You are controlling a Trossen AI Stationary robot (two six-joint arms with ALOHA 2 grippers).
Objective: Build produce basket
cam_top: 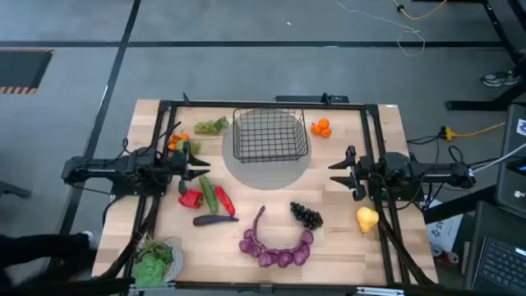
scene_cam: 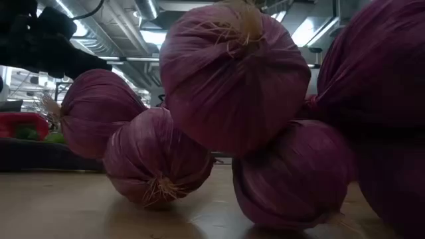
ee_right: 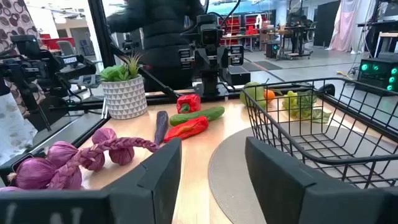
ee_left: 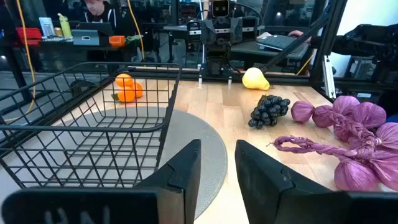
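Basket [cam_top: 269, 136] empty on grey mat at table's far middle; all produce outside, scattered on table. Left gripper [cam_top: 205, 164] and right gripper [cam_top: 335, 168] flank basket, jaws parted, holding nothing. Every piece left.

Two dark arms — black cabled, blocky black fingers [ee_left: 186, 171].

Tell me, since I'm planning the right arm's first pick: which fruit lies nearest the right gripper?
The yellow pear, on the table just beside the right gripper; the dark grapes and oranges lie farther off.
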